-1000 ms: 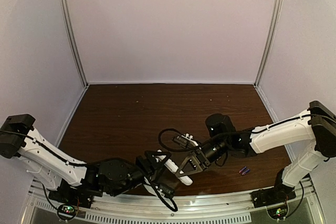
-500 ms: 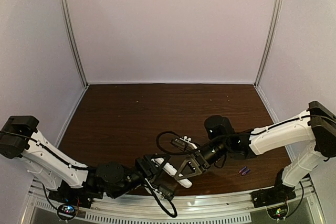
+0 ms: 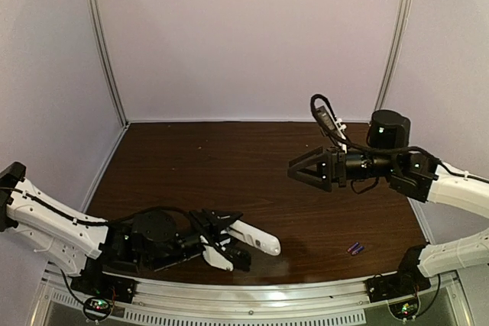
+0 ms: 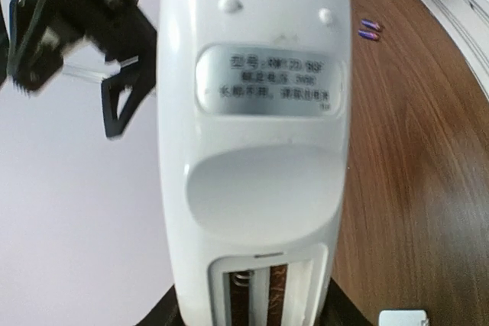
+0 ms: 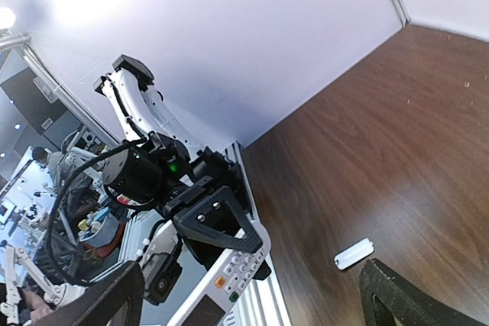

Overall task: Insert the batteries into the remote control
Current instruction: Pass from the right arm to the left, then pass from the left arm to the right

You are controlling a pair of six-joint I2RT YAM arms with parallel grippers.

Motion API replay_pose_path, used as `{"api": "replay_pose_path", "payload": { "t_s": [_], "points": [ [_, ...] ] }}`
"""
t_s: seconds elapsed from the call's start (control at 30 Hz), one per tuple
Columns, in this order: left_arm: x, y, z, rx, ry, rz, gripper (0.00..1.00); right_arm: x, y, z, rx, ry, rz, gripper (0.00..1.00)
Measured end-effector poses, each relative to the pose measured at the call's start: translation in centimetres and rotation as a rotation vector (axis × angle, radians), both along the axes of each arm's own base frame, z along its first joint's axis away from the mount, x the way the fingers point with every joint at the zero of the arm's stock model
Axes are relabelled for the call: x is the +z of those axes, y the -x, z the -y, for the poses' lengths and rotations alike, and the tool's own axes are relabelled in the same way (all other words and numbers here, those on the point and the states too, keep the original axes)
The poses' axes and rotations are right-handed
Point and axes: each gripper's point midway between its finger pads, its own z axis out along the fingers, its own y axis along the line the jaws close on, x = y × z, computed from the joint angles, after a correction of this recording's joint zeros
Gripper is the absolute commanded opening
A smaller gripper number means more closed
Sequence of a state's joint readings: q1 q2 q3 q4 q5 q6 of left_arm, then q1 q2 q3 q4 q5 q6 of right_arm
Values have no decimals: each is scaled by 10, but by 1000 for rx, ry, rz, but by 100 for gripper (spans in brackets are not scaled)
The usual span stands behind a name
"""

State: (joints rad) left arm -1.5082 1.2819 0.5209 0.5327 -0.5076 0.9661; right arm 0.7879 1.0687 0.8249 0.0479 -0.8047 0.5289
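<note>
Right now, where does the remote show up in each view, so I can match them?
Top external: remote at bottom centre, near the front edge.
Left wrist: it fills the middle, back facing the camera, battery slot open at the bottom.
Right wrist: lower left, button side showing.
Shared landmark: the batteries, right of the remote from above, upper right in the left wrist view; not in the right wrist view.

A dark brown wood-grain table (image 3: pixel 229 166) forms the floor of a booth. A plain, pale lilac back wall (image 3: pixel 248 36) and matching side walls (image 3: pixel 46 74) meet at slanting metal posts (image 3: pixel 103 43). A ribbed metal rail (image 3: pixel 306 295) runs along the table's near edge. The light is soft and even.
</note>
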Motion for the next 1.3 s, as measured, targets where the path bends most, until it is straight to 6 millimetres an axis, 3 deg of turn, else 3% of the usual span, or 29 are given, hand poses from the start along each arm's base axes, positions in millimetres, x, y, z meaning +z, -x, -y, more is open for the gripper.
{"api": "replay_pose_path", "payload": {
  "t_s": [0.13,0.37,0.47,0.67,0.97,1.13,1.3],
  "points": [
    [19,-24,1,57,135,-213,28,22,0,17,-82,-41,102,94],
    [36,-53,10,127,301,-463,28,-18,-3,19,-130,48,44,88],
    [34,-58,21,140,321,-524,28,-23,0,15,-129,68,41,86],
    [8,-65,33,188,277,-606,28,-32,5,6,-122,100,42,80],
    [5,-68,40,200,287,-656,28,-46,1,4,-145,150,29,50],
    [2,-72,48,206,284,-669,28,-50,-3,1,-160,167,17,43],
    [-3,-74,56,215,269,-676,31,-57,-7,0,-177,187,2,25]
  ]
}}
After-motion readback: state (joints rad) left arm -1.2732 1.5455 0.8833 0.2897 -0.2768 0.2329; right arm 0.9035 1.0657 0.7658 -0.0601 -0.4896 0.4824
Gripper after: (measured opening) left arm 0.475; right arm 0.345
